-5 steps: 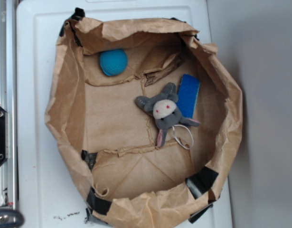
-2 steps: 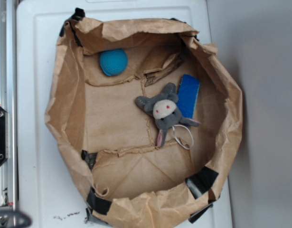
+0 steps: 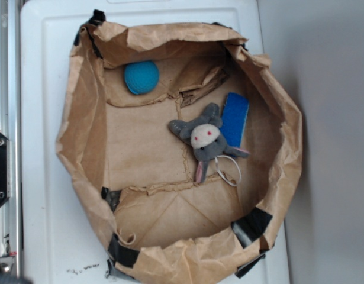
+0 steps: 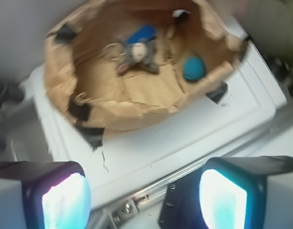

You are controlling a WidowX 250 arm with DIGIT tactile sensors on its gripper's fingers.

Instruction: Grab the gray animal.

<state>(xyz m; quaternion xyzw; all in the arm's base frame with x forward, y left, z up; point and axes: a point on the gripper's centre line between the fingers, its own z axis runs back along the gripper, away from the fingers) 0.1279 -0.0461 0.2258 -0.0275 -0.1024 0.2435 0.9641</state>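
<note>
We see the gray animal lying in the paper bag, touching the blue rectangle. It looks soft and light; we would pinch its plump body. Our end effector hangs open, well outside the bag.

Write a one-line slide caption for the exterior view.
Small gray plush animal lies in an open brown paper bag beside a flat blue rectangle; teal ball sits apart.
</note>
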